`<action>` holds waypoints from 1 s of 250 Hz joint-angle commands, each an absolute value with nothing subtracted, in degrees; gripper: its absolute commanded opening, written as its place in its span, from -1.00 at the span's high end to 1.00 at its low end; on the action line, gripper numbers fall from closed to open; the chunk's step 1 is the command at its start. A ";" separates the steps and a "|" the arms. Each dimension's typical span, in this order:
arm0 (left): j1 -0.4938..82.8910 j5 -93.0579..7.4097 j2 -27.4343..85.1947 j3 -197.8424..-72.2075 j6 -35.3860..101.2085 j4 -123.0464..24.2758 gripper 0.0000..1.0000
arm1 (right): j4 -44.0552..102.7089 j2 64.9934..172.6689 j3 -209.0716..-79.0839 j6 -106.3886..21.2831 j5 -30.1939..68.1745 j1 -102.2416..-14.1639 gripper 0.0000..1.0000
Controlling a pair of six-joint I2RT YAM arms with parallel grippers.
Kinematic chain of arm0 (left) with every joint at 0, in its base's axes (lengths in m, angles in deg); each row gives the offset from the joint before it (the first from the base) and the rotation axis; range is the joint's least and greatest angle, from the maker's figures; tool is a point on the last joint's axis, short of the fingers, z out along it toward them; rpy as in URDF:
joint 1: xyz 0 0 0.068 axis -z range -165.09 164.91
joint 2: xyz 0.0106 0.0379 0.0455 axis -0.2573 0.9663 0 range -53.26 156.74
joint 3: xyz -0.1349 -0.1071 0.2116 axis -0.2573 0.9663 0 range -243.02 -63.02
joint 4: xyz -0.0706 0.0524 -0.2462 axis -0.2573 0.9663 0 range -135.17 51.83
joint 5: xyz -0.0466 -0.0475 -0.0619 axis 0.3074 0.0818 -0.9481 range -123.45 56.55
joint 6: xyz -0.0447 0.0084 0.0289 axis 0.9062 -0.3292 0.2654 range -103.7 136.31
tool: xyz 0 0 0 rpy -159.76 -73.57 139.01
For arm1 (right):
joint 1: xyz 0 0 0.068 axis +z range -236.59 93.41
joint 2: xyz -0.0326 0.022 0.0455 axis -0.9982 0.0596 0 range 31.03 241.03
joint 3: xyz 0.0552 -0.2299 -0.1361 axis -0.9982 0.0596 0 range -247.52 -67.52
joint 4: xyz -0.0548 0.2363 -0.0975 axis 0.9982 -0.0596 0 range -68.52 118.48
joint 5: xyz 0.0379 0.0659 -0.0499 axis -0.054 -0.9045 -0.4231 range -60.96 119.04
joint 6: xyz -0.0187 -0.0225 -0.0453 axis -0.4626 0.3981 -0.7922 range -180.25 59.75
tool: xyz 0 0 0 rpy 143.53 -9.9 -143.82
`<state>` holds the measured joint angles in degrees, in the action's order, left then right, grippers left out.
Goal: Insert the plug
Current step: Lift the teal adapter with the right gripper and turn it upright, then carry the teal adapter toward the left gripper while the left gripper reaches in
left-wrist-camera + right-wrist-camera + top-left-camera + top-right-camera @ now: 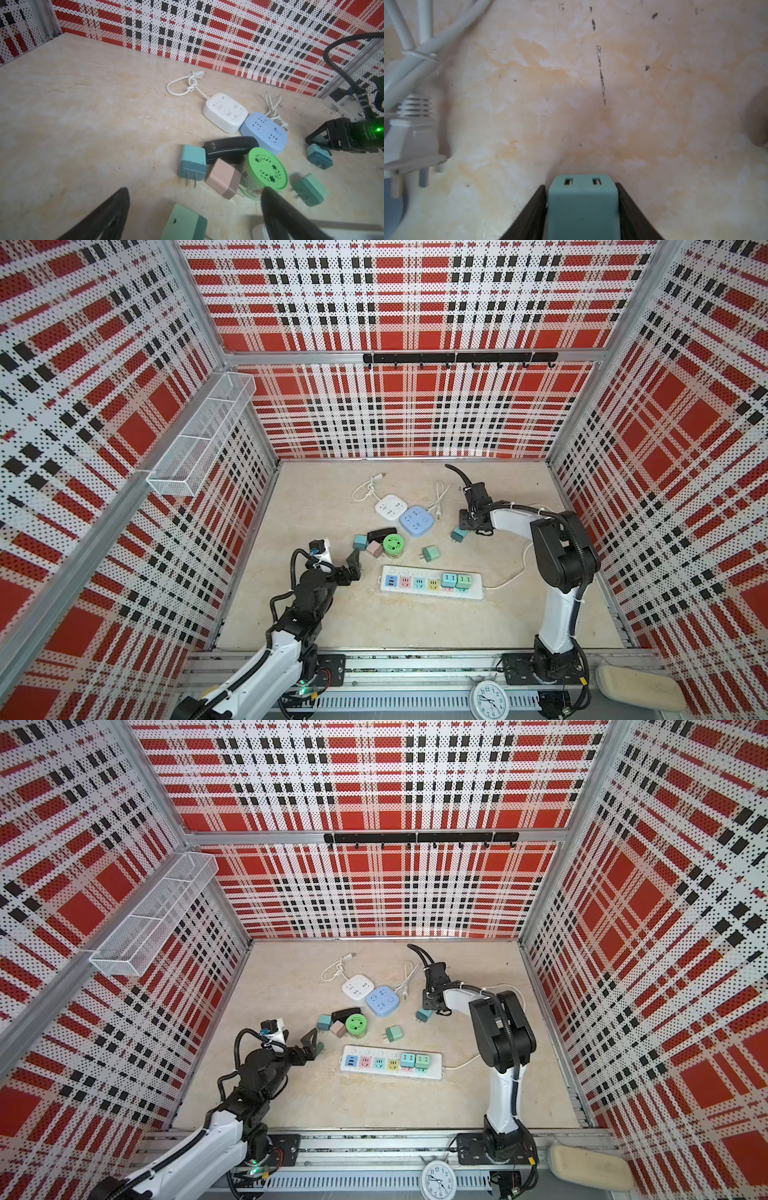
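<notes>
Currently the right gripper (462, 529) (580, 185) is clamping a teal plug (458, 534) (583, 207). In the right wrist view its two black fingers (529, 214) are pressing against the plug's opposite sides, and the face with two small slots is showing past the fingertips. That plug is sitting beyond the far long edge of the white power strip (409, 571), toward the strip's cord end and clearly apart from it. Whether it is resting on the beige surface (332, 614) or just lifted cannot be told.

The left gripper (354, 567) (196, 188) is hovering off the strip's opposite end with its jaws standing wide apart. A light green plug (182, 225) is lying between them, and neither jaw is touching it in the left wrist view.

On the strip, a seated turquoise plug (449, 580) and a seated mint plug (464, 581) are occupying the two sockets nearest the cord, side by side. A loose green plug (431, 553) is lying just beyond the strip's far edge.

Farther from the strip, a blue plug (360, 542), a pink plug (375, 549), a round green container (393, 544) and a black stapler-like object (381, 534) are clustering together. Beyond them, a white socket cube (390, 507) and a blue socket cube (416, 521) are sitting next to each other.
</notes>
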<state>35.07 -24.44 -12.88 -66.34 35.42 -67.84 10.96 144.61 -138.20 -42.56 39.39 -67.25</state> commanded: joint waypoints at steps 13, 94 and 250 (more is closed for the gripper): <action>34.70 -24.46 -13.03 -68.21 36.18 -68.47 -0.98 | 9.57 143.27 -135.98 -41.54 40.26 -67.04 0.05; 34.69 -22.68 -12.11 -68.22 38.09 -68.80 -0.98 | 9.58 143.57 -136.87 -41.79 39.86 -66.99 0.30; 37.20 -23.17 -2.08 -74.03 35.90 -66.17 -0.98 | 18.04 106.43 -118.68 -50.77 46.08 -53.67 0.54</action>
